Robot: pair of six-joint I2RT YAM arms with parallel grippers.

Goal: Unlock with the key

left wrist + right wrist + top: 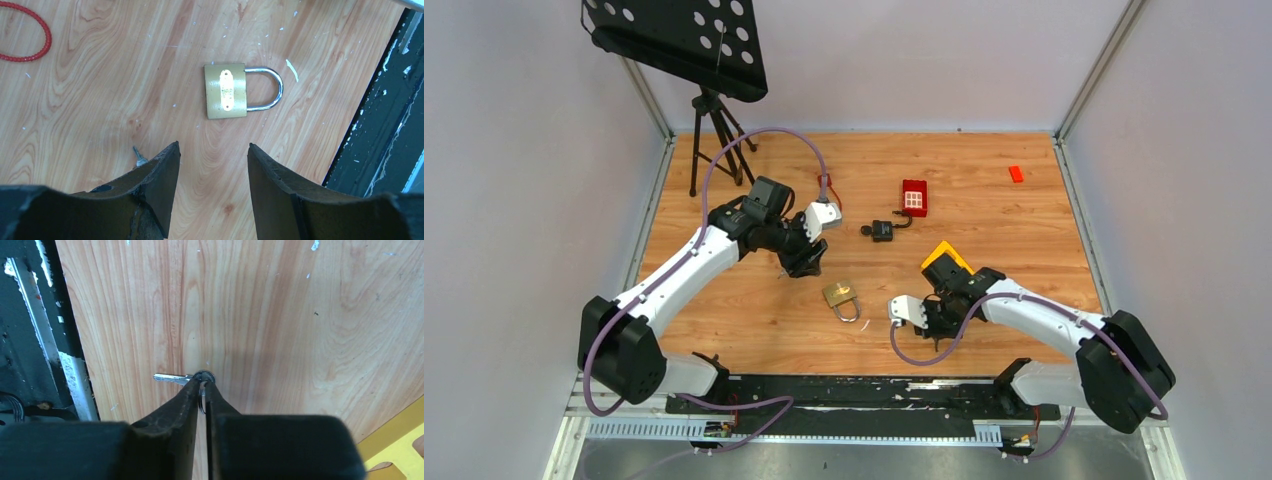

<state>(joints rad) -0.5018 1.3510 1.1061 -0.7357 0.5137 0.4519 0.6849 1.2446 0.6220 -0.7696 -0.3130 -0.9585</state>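
On the wooden surface (1024, 230), two arms flank a brass padlock (841, 296).
Left of centre, the left jaws stand wide, empty, just above the padlock; lower right, the right jaws pinch the key (172, 378) by its head.

Padlock (842, 297) on table (1024, 240), key (170, 378) to its right

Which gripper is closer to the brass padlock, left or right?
Left. The left gripper hangs open right beside the brass padlock; the right gripper is farther off on its other side, pinching the key.
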